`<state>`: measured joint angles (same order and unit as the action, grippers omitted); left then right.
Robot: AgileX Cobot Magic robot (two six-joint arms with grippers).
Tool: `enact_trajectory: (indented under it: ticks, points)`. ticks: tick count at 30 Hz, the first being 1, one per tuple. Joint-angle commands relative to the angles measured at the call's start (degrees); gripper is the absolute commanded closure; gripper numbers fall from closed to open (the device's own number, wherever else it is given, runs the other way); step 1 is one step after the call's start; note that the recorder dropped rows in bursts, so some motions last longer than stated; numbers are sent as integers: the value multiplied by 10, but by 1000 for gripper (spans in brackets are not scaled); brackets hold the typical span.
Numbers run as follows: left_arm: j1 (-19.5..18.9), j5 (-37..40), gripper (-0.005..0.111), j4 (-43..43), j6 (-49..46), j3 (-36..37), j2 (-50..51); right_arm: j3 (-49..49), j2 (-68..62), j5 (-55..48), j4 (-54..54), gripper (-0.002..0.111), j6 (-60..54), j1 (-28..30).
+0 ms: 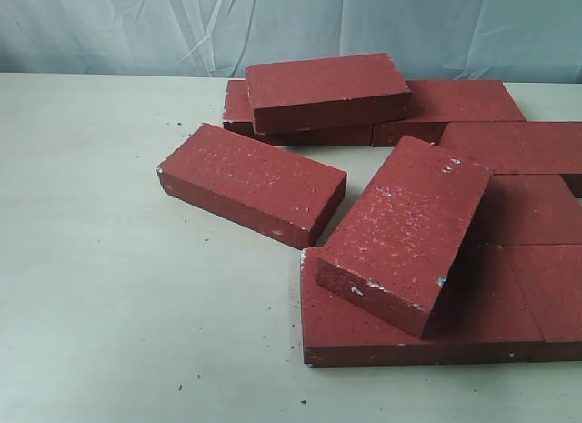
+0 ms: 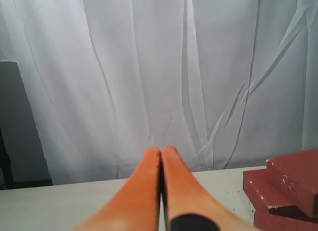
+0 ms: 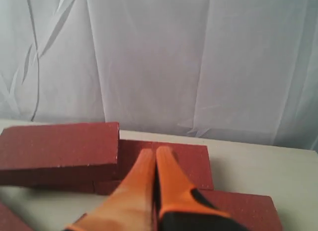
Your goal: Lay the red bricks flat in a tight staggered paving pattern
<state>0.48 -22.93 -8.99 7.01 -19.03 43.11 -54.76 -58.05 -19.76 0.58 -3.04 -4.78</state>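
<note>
Both my pincers are empty over the pale table (image 1: 109, 305). My left pincer (image 2: 161, 152) has its orange fingers pressed together on nothing, and my right pincer (image 3: 154, 152) is pinched closed the same way.

The dark-red grainy rectangular paver bricks (image 1: 509, 287) are only partly laid. Several lie flat and touching in a bed. Just ahead of my right pincer's tips a stacked brick (image 3: 59, 146) rests on top of flat ones. A tilted brick (image 1: 400, 232) leans on the bed's edge, and a loose brick (image 1: 250, 182) lies flat on the table just beside it. Ahead of my left pincer, off to one side, I see only a corner of the pile.

I judge no pick has begun. Next I must spread the right fingers wide across the stacked brick's short side, grip firmly, lift it clear, and lay it flat against the bed with its joints offset.
</note>
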Motion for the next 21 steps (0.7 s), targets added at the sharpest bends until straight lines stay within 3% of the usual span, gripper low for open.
enact_trajectory:
  ticks: [1,7,16,21]
  points:
    - [-3,-24,107,-20,8,-35,91,-74,-76,-86,-1,109,-58,-34]
    - [-3,-18,107,-48,9,-86,182,-158,-178,-179,11,109,-123,-84]
    - [-3,42,107,-62,10,-141,304,-253,-312,-287,173,109,-294,-157]
    - [-3,54,107,-70,14,-161,378,-317,-390,-350,181,109,-315,-201]
